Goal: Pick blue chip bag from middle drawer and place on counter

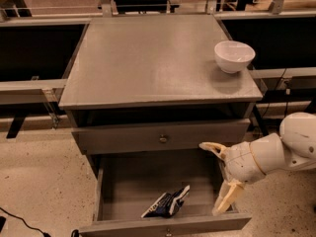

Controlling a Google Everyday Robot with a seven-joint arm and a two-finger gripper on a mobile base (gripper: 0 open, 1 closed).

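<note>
warm, fairly dim indoor light falling from above. counter (148, 58) catching pale sheen across middle. bowl (234, 56) glowing brightest, throwing soft shadow toward front. drawer (133, 181) floor lying in shade; chip bag (168, 204) showing dark with small white glints. gripper (211, 179), fingers spread, hanging over drawer's right side, cream shell picking up light. side panels (34, 51) sinking into black.
</note>
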